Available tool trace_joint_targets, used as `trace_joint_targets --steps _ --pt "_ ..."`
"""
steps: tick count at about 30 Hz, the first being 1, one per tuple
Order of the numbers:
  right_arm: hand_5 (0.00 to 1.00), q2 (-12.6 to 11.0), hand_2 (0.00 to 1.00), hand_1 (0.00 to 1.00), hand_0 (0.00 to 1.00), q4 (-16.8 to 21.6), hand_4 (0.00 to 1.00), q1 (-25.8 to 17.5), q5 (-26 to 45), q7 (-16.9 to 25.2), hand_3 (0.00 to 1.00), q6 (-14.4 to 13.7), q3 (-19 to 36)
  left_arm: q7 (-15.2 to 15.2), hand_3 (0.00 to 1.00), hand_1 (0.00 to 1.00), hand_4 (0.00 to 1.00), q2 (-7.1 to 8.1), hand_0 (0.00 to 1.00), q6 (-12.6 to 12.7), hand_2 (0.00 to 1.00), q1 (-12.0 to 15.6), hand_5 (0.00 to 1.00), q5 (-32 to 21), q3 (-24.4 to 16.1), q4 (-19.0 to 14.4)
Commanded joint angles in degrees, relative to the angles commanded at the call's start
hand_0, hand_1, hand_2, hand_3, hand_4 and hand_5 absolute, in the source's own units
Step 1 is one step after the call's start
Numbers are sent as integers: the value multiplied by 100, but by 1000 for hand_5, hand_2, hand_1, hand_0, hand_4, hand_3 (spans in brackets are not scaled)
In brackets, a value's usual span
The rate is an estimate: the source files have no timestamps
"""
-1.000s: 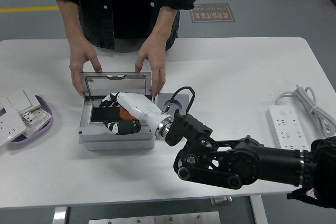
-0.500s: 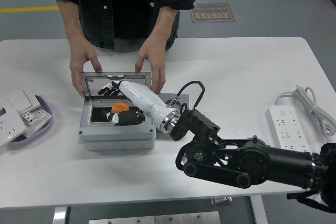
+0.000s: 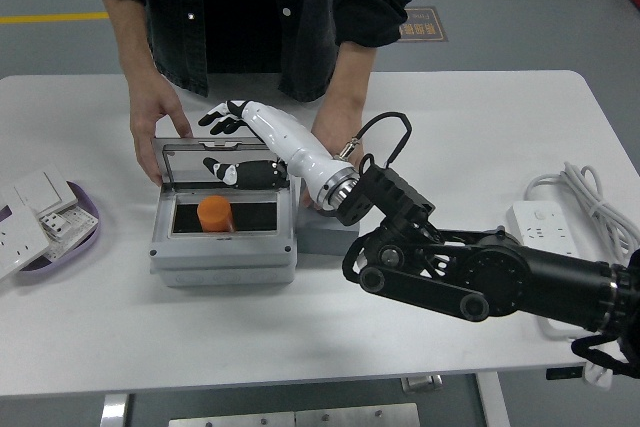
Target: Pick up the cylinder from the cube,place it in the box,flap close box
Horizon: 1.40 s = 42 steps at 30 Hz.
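1. Inside the grey box (image 3: 224,247), the orange cylinder (image 3: 214,214) stands.
2. Right hand (image 3: 238,142), fingers spread and empty, hovers over the raised lid's top edge.
3. Best to push the lid's top edge forward and down, clear of the person's hand (image 3: 158,123).

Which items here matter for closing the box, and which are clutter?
Job: orange cylinder inside the grey box; its raised lid; right hand at the lid, fingers open; person's hand steadying the box.
Clutter: power strip; purple tray of wall switches.

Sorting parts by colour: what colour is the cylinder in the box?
Orange; the cylinder shows best in the head view.
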Motion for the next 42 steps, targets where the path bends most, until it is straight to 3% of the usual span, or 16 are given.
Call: trace_joint_targets --steps 19,32,35,42 --pt "245 129 640 666 790 -427 733 277 330 39 698 37 -253 7 626 622 672 48 599 -10 608 -58 177 22 11 -14" --pt "259 117 637 665 783 -931 731 336 878 311 695 -3 -445 8 627 622 675 49 599 -6 608 -59 181 31 19 -15" --pt "267 91 636 665 782 -834 733 297 876 284 693 -16 -492 10 627 622 680 35 599 -4 608 -56 187 31 15 -13" --pt "271 -105 634 663 780 -47 732 112 514 -11 693 -61 -507 14 627 622 682 4 599 8 608 -43 191 53 -32 -7"
